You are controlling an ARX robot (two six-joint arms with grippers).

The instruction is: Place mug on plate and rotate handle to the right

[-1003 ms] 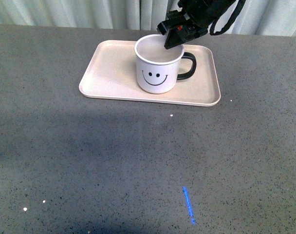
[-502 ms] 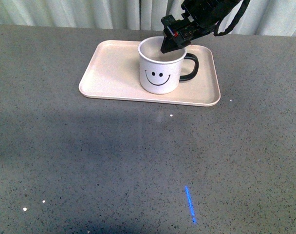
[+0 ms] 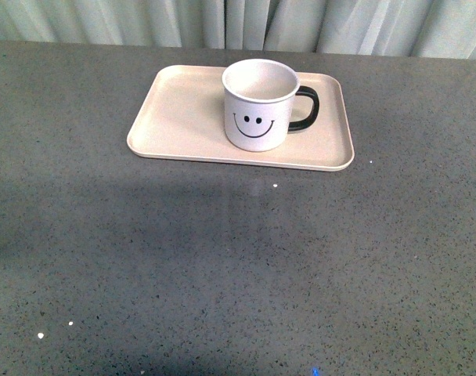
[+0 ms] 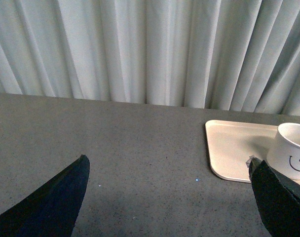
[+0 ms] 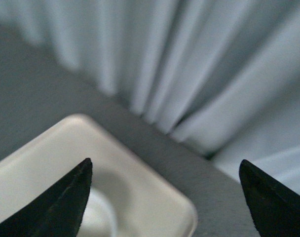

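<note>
right gripper (image 5: 166, 163): its two dark fingers stand wide apart with nothing between them, high above a corner of the flat pale pink-beige rectangular plate (image 5: 155, 197); a blurred pale curve below may be the mug rim, can't tell. left gripper (image 4: 168, 163): also spread wide and empty, low over the speckled grey stone-look table (image 4: 140, 128), well apart from the plate and off to its side. neither arm shows in the front view. white cylindrical enamel-style mug with a black smiley face (image 3: 257, 106) stands upright on the plate (image 3: 183, 110), right of its middle, face toward the camera. thick glossy black c-shaped loop handle (image 3: 307, 108) sticks out to the robot's right, over the plate and inside its rim. pale pleated curtain (image 3: 222, 19) behind the table. judgement: both parts of the task look done, this reads as the release/retreat step. the next move calls for no grasp, only keeping both arms clear of the mug so that the handle's direction isn't disturbed.
</note>
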